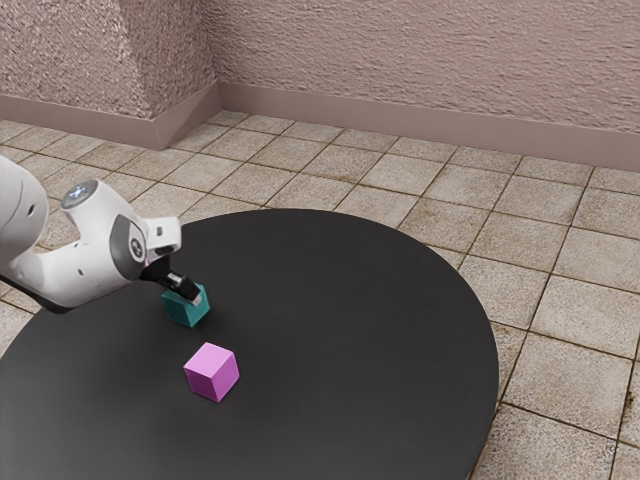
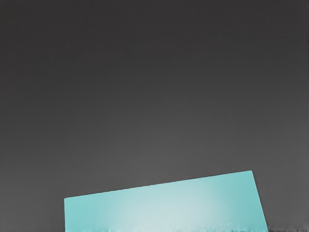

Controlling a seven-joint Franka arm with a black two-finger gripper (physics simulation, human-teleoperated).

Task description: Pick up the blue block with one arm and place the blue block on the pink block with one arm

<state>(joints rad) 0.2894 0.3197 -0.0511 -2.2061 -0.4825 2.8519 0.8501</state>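
Observation:
The blue block, teal in colour, sits on the round black table toward the exterior view's left. My gripper comes down from the left and is right on top of the block, covering part of its upper face. In the wrist view the block's pale teal top lies directly under my hand against the dark tabletop. The pink block stands upright on the table a short way nearer the front edge than the blue block, apart from it and from the gripper.
The white arm reaches in over the table's left edge. Black tabletop stretches to the exterior view's right of both blocks. Tiled floor and a pink wall surround the table.

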